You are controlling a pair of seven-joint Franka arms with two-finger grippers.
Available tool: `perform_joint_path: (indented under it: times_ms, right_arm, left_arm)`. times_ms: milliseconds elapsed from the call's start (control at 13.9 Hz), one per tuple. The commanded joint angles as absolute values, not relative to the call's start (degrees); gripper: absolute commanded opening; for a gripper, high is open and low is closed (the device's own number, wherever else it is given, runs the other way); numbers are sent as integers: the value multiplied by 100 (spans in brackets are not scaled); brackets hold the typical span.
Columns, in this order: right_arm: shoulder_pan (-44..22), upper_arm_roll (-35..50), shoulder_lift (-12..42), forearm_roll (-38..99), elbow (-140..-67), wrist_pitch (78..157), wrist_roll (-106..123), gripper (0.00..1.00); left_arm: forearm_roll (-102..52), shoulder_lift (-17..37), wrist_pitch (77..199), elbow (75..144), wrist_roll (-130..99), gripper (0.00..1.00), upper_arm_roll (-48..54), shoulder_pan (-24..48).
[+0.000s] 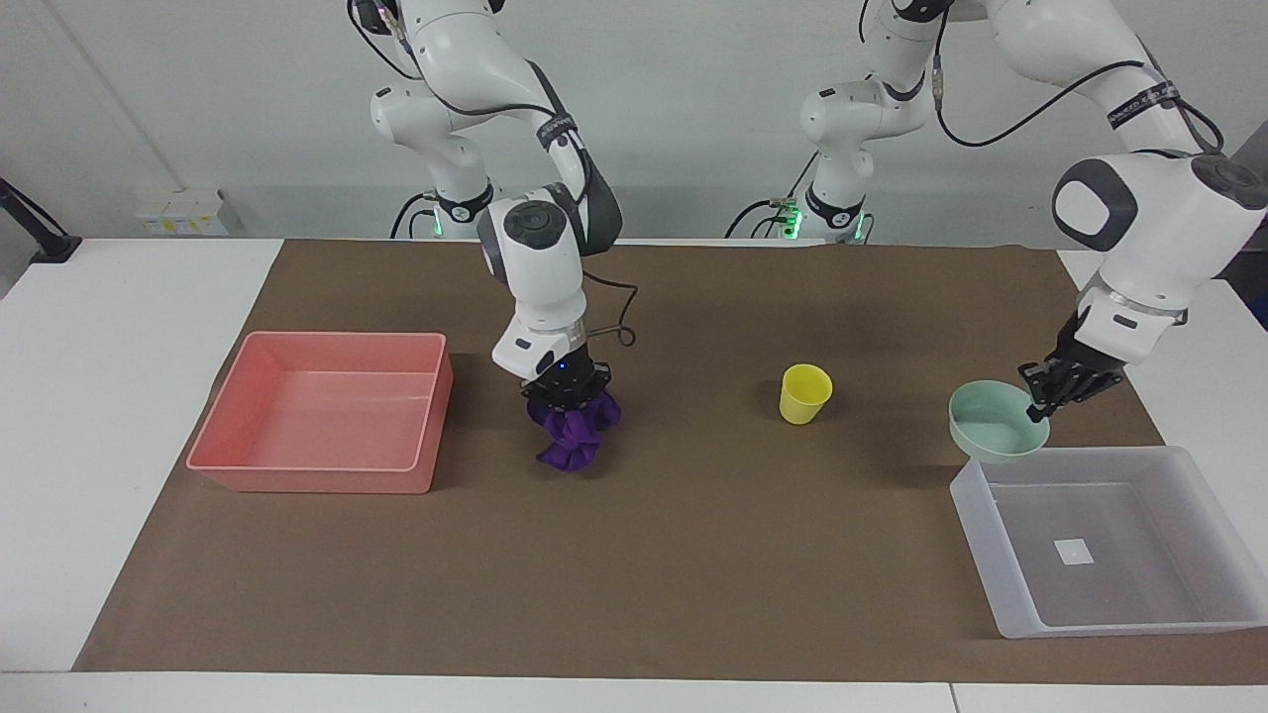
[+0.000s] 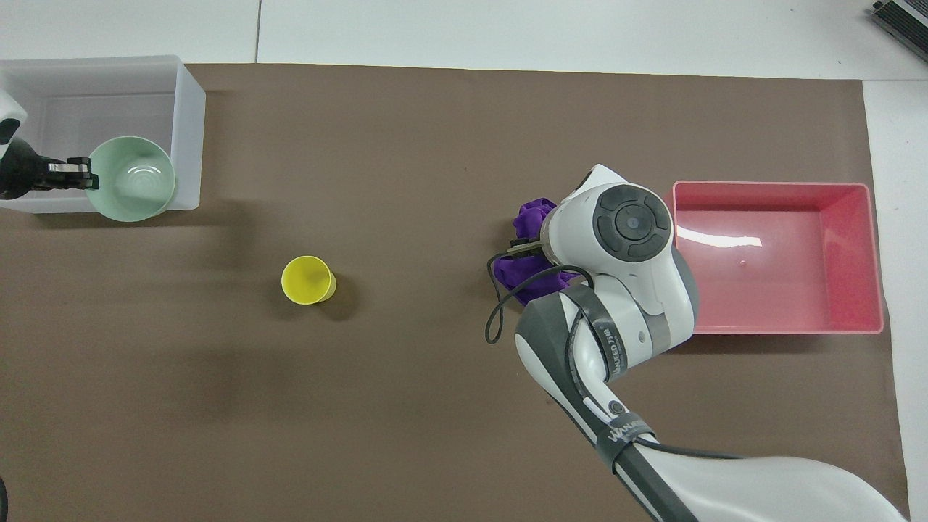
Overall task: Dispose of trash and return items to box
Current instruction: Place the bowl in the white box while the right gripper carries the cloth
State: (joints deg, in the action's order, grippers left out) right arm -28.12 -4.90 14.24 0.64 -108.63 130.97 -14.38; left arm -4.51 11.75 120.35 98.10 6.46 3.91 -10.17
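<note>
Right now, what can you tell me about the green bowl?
The bowl is pale mint green, round and shallow, looks like smooth plastic, and is empty. The left gripper holds it by the rim, jaws shut on the edge. It is up in the air and roughly level, over the near wall of the clear box at the left arm's end of the table. Nothing else touches it.
</note>
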Motion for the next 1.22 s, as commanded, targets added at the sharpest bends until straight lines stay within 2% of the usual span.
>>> perform_joint_path:
  times_ms: [0, 288, 648, 1152]
  right_arm:
    - [-2760, -448, 1038, -184, -10820, 12675, -1888, 0]
    - [-2611, -448, 642, -299, -10355, 11771, -1978, 0]
    - [-2076, -431, 361, -413, -9880, 11084, -1487, 0]
    - [-591, -413, 167, -352, -9922, 11039, 235, 0]
  left_arm:
    - [-554, 1677, 11647, 9046, 729, 0, 431, -1300]
    - [-519, 2722, 11199, 7510, 729, 0, 431, -1432]
    - [-510, 3760, 11066, 6392, 721, 0, 439, -1616]
    - [-510, 4200, 11539, 6284, 721, 0, 466, -1714]
